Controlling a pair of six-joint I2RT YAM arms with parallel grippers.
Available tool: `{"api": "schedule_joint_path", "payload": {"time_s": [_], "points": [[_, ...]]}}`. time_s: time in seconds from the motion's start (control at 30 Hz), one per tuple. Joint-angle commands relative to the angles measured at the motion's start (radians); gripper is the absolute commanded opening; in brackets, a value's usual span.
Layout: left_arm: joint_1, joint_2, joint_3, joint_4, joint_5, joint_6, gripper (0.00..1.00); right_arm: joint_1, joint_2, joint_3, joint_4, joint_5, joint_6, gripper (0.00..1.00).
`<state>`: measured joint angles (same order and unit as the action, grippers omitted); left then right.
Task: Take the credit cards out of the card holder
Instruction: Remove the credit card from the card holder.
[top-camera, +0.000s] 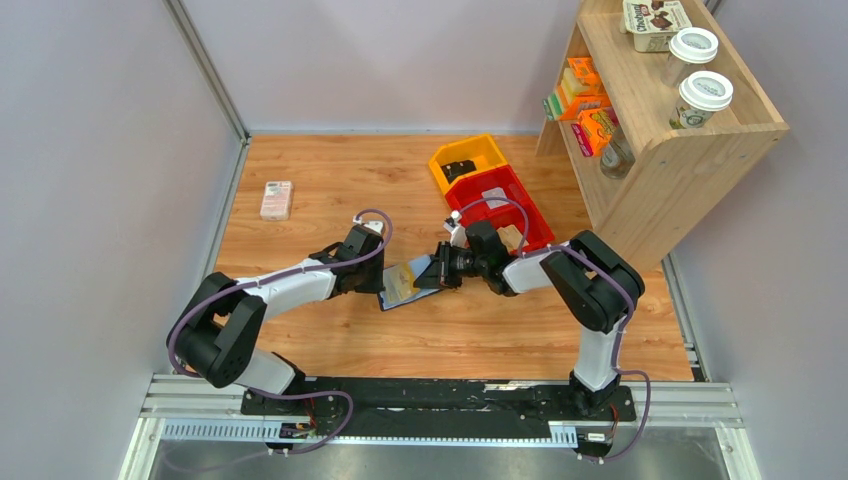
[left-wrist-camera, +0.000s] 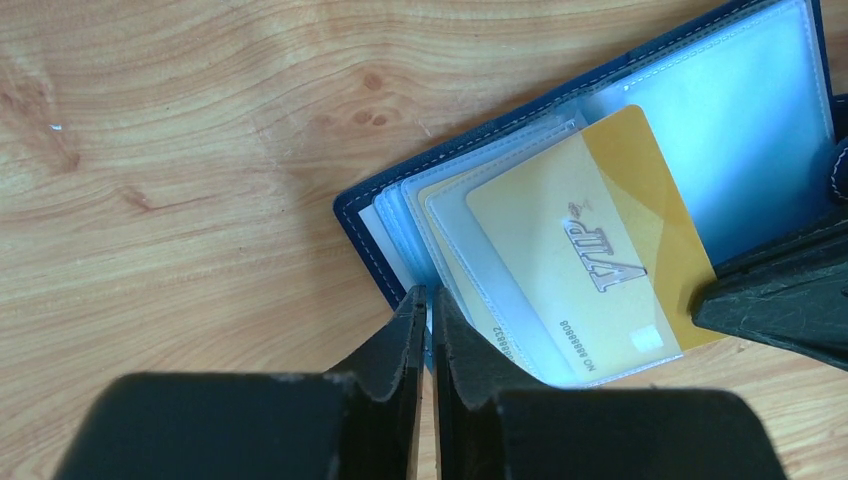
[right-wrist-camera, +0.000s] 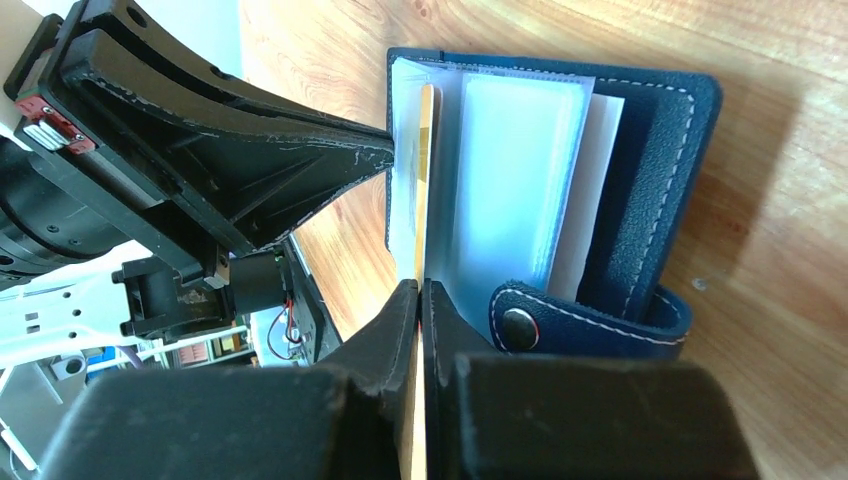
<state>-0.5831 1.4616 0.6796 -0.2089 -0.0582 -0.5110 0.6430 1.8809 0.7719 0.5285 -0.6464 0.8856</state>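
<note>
Left wrist | card holder open | gold credit card protruding

The light wooden desk carries an open navy card holder near its middle. A pink-white box lies far left, well apart. A yellow bin and a red bin sit touching, at the back, just right of the middle.

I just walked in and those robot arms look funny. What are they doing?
Two robot arms are working on an open blue card holder in the middle of the wooden table. The left claw pinches the edge of its clear plastic pockets, probably to steady it. The right claw pinches a gold card marked VIP. The card is partly out of its pocket, not free yet.
</note>
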Motion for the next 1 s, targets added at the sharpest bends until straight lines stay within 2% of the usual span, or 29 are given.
{"api": "schedule_joint_path", "payload": {"time_s": [0.0,0.17,0.43,0.67,0.77,0.83,0.9,0.93,0.97], "points": [[-0.011,0.068,-0.069,-0.092,0.012,0.000,0.11,-0.002,-0.026,0.006,0.031,-0.016,-0.011,0.00],[-0.011,0.057,-0.072,-0.086,0.012,-0.003,0.11,-0.002,-0.040,0.007,0.012,-0.003,-0.020,0.00],[-0.011,-0.009,-0.094,-0.070,0.000,-0.012,0.11,-0.020,-0.176,-0.039,-0.134,0.169,-0.086,0.00],[-0.011,-0.032,-0.101,-0.050,0.001,-0.006,0.11,-0.026,-0.253,-0.088,-0.186,0.229,-0.096,0.00],[-0.011,-0.072,-0.107,-0.040,0.004,-0.006,0.16,-0.026,-0.310,-0.121,-0.180,0.261,-0.082,0.00],[-0.011,-0.121,-0.107,-0.040,0.000,-0.007,0.24,-0.026,-0.354,-0.140,-0.174,0.277,-0.071,0.00],[-0.011,-0.193,-0.100,-0.041,-0.002,-0.014,0.35,-0.025,-0.400,-0.158,-0.163,0.289,-0.056,0.00],[-0.011,-0.210,-0.092,-0.044,-0.005,-0.021,0.44,-0.025,-0.425,-0.163,-0.159,0.295,-0.045,0.00],[-0.011,-0.248,-0.088,-0.050,-0.006,-0.024,0.47,-0.025,-0.445,-0.167,-0.151,0.300,-0.034,0.00]]}}
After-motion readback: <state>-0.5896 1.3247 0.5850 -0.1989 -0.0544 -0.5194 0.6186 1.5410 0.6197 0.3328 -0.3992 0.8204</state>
